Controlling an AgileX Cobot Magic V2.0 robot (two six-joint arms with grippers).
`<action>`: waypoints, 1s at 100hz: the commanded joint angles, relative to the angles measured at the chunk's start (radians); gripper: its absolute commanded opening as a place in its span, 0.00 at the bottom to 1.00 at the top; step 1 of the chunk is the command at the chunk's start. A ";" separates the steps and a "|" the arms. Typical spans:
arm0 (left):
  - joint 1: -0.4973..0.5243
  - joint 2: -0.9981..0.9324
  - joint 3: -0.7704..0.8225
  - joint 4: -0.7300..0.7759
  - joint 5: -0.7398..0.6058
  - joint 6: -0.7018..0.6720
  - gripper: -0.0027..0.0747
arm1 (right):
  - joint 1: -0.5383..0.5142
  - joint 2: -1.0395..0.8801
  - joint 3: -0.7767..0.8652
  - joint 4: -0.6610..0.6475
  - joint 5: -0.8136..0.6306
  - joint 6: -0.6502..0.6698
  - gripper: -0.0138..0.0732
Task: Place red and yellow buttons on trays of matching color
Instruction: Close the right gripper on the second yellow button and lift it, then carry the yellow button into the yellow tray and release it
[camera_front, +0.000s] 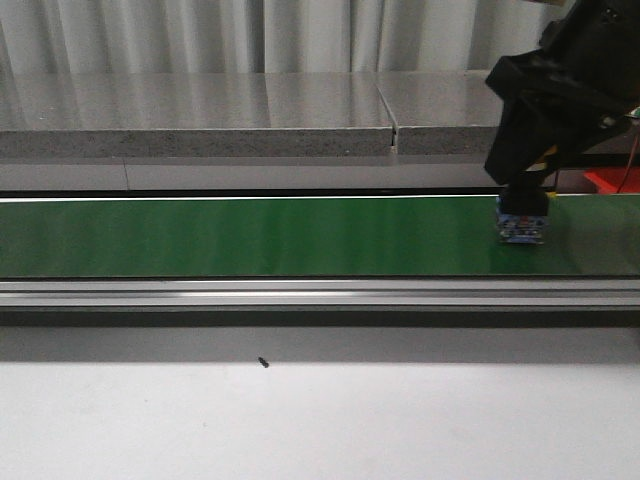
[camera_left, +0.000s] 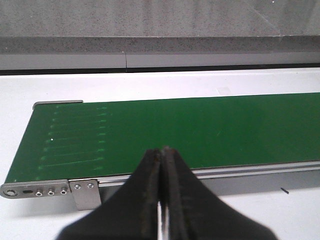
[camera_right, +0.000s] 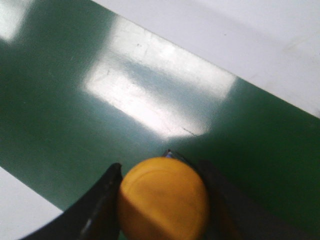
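Note:
The yellow button has a round orange-yellow cap and sits between the fingers of my right gripper, which touch it on both sides. In the front view only its blue base shows, on the green belt at the right, under the black right arm. My left gripper is shut and empty over the near rail at the belt's left end. A red corner behind the belt at the far right may be the red tray. The yellow tray and any red button are out of view.
The belt runs the full width, with an aluminium rail along its near side. A grey stone ledge stands behind it. White tabletop lies in front, with a small black speck on it.

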 joint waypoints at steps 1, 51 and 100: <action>-0.009 0.005 -0.028 -0.017 -0.069 0.000 0.01 | -0.045 -0.088 -0.034 0.009 0.022 0.034 0.41; -0.009 0.005 -0.028 -0.017 -0.069 0.000 0.01 | -0.588 -0.289 -0.033 -0.013 0.213 0.112 0.41; -0.009 0.005 -0.028 -0.017 -0.069 0.000 0.01 | -0.812 -0.169 -0.009 -0.032 0.079 0.112 0.41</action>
